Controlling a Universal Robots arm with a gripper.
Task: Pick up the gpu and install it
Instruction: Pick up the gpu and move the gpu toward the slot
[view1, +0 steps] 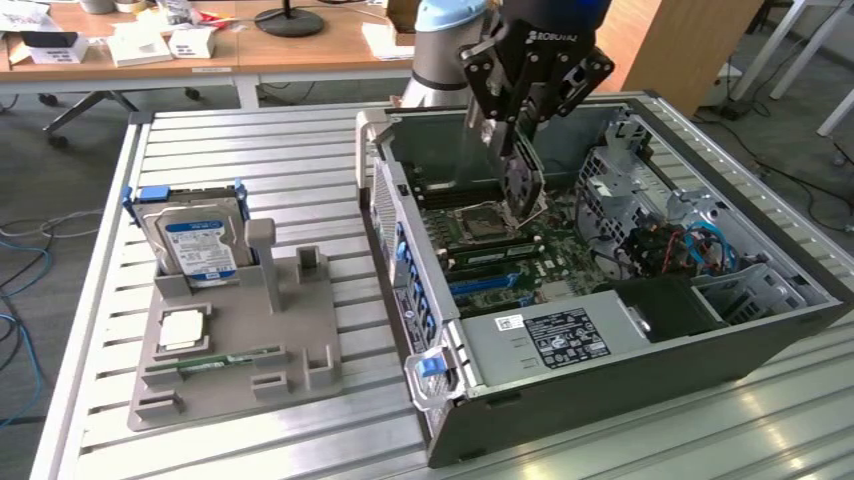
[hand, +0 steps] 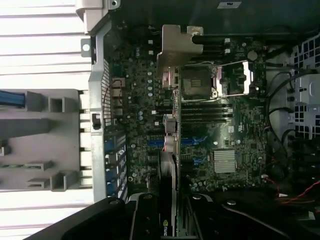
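Note:
My gripper hangs over the open computer case and is shut on the gpu, which it holds on edge above the motherboard. In the wrist view the gpu runs edge-on out from between my fingers, and its silvery end bracket is at the far end, near the RAM slots. The card floats above the blue slots beside the CPU socket. I cannot tell whether it touches the board.
A grey holder on the slatted table at the exterior view's left carries a hard drive, a CPU and a green RAM stick. Inside the case are the power supply, drive cages and loose cables.

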